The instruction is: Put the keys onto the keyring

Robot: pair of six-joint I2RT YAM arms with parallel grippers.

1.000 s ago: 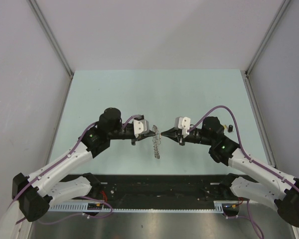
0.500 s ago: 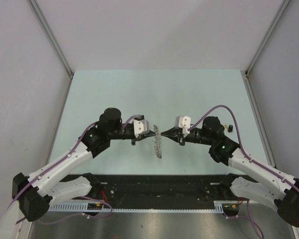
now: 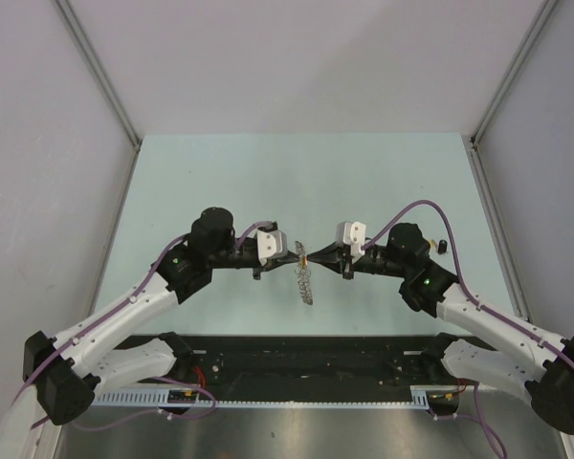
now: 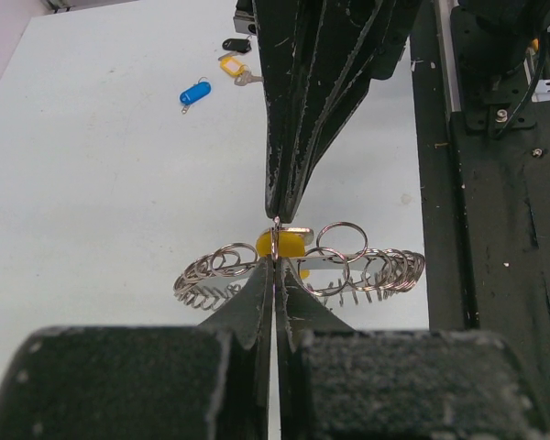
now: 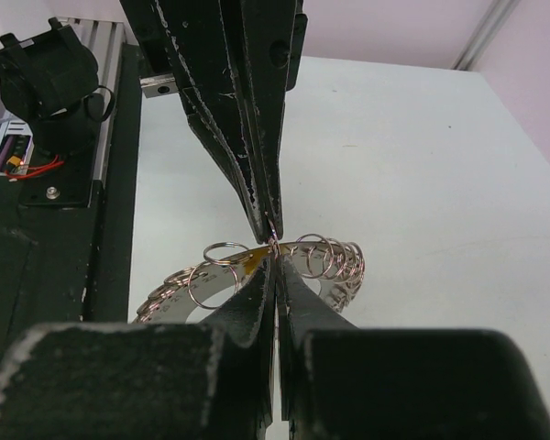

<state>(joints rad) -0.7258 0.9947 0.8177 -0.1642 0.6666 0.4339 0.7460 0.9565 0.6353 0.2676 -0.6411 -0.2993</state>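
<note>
The keyring (image 3: 306, 279), pinched at its far end by the fully closed left gripper (image 3: 298, 256) at mid-table, is seen edge-on from above, its long axis running toward the near edge. The closed right gripper (image 3: 314, 257) is met tip to tip, and what it pinches is a small metal ring. A yellow key (image 4: 281, 244) is seen at the tips, while a blue key (image 4: 194, 93) lying well apart on the table (image 4: 92, 202) is shown only by the left wrist view.

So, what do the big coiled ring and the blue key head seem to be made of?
The keyring looks like bare polished metal, probably steel: it is thin silvery wire loops with bright glints. The blue key head looks like glossy plastic, going by its saturated colour, rounded shape and soft highlight, though it is too small to be sure.
</note>
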